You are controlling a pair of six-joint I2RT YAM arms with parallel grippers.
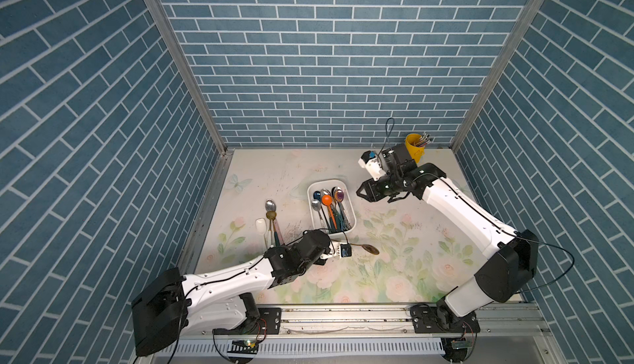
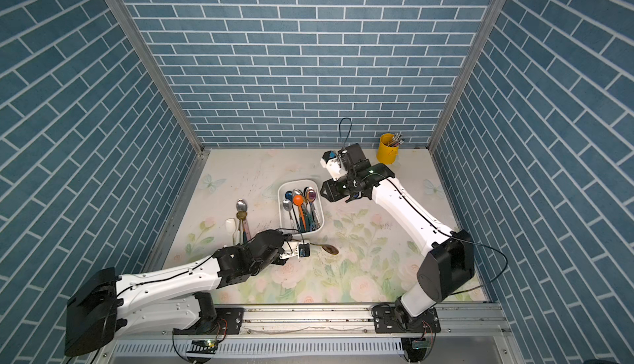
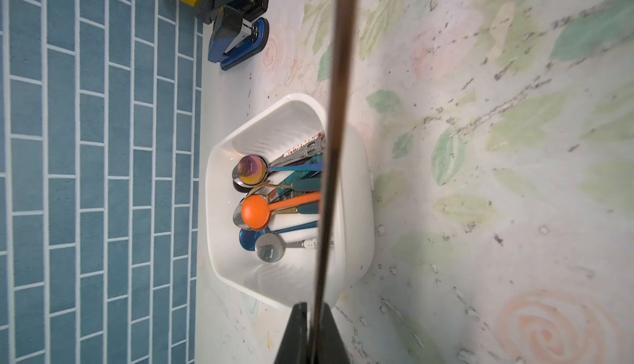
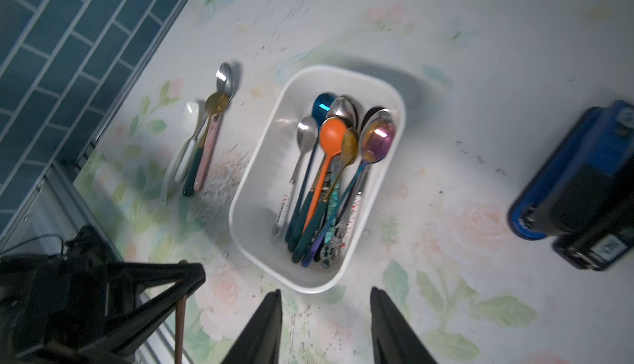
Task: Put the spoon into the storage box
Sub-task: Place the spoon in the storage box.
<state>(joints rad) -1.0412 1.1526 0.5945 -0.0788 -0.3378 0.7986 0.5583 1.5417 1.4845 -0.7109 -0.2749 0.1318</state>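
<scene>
A thin brown metal spoon (image 1: 371, 249) is gripped by its handle in the left hand (image 3: 310, 331). It is held just outside the shallow white plastic storage box (image 1: 311, 211), on the side toward the surface's front edge. The right hand (image 4: 326, 328) is spread apart, with nothing in it.

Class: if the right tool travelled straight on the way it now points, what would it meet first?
Most likely the storage box: in the right wrist view its near rim lies straight ahead of the open right tool, the spoons just beyond. Depth is unclear, so the table could come first.
</scene>
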